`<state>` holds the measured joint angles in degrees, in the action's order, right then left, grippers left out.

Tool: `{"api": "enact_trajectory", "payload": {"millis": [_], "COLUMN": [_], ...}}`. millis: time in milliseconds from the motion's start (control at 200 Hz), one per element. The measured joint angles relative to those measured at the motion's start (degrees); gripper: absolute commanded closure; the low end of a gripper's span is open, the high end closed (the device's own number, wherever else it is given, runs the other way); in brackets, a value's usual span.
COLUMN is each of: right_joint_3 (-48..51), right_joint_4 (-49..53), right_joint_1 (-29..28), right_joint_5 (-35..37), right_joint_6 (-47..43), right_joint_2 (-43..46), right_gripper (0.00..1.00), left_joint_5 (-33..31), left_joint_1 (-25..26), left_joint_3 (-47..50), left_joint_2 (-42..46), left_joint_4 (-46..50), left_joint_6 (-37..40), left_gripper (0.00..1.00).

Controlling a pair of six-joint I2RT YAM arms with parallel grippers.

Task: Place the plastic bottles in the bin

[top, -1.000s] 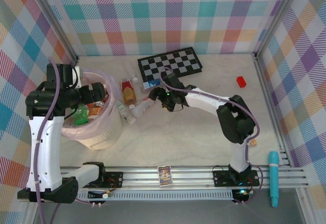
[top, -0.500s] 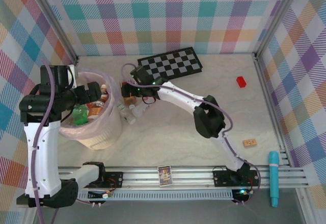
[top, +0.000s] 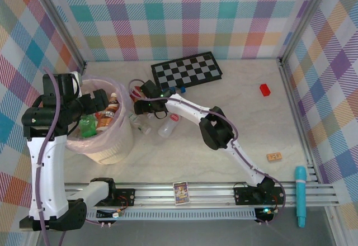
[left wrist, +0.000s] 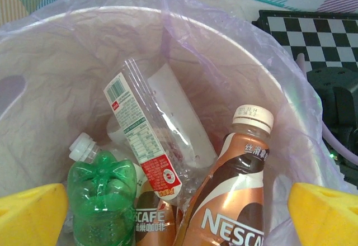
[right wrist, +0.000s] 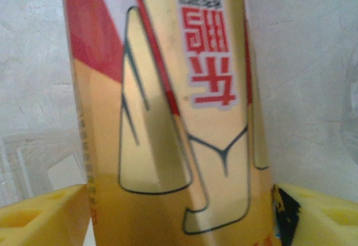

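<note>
The step in hand is picking another bottle off the table. The right fingers straddle a gold-and-red labelled bottle just right of the bin, towards its far side. The pads sit at or just off the bottle's 2 sides, and I cannot tell whether they grip it yet. The left fingers hang over the bin, spread wide and holding nothing. Inside the pink-lined bin lie at least 4 bottles: a green one, a clear one with a red-and-green label and 2 brown Nescafe ones. At least 2 clear bottles lie on the table near the bin's right side. Next, I judge, the right fingers need a firm hold, a lift, and a carry left over the rim, clear of the left arm.
</note>
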<state>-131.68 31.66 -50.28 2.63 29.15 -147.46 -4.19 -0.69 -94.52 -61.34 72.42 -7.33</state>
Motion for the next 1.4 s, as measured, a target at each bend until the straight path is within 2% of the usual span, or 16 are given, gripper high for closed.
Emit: {"api": "enact_trajectory", "payload": {"millis": [365, 640, 775, 850, 995, 1205, 1400], "right_joint_3": [0.02, 2.75, 5.73, 8.92, 19.87, 36.76, 44.3], "right_joint_4": [1.46, 2.49, 2.12, 1.51, -1.31, -5.51, -9.07], "right_joint_1": [0.9, 2.69, 3.58, 4.7, 7.48, 12.87, 12.41], "right_joint_5": [-0.11, -2.67, -4.7, -6.25, -11.32, -18.43, -23.47], "right_joint_6": [0.13, -1.4, -3.89, -5.03, -7.26, -11.93, -13.81], "right_joint_2": [0.44, 8.66, 15.85, 20.61, 31.54, 48.02, 60.54], "right_gripper": [0.37, 0.41, 0.43, 0.43, 0.43, 0.42, 0.42], "left_joint_5": [6.23, 10.58, 16.17, 21.31, 26.95, 29.24, 26.32], "left_joint_1": [-0.22, -0.22, -0.22, -0.22, 0.87, 5.53, 12.66], "left_joint_3": [1.51, 1.73, 2.23, 3.37, 7.63, 9.27, 7.61], "left_joint_2": [-0.2, -0.02, 0.66, 1.36, 2.97, 2.89, -0.48], "left_joint_4": [-2.73, -4.5, -7.3, -10.6, -18.93, -29.4, -33.68], "left_joint_6": [-1.42, -3.15, -6.27, -9.31, -17.09, -26.32, -30.29], "left_gripper": [0.0, 0.01, 0.04, 0.0, 0.0, 0.0, 0.0]}}
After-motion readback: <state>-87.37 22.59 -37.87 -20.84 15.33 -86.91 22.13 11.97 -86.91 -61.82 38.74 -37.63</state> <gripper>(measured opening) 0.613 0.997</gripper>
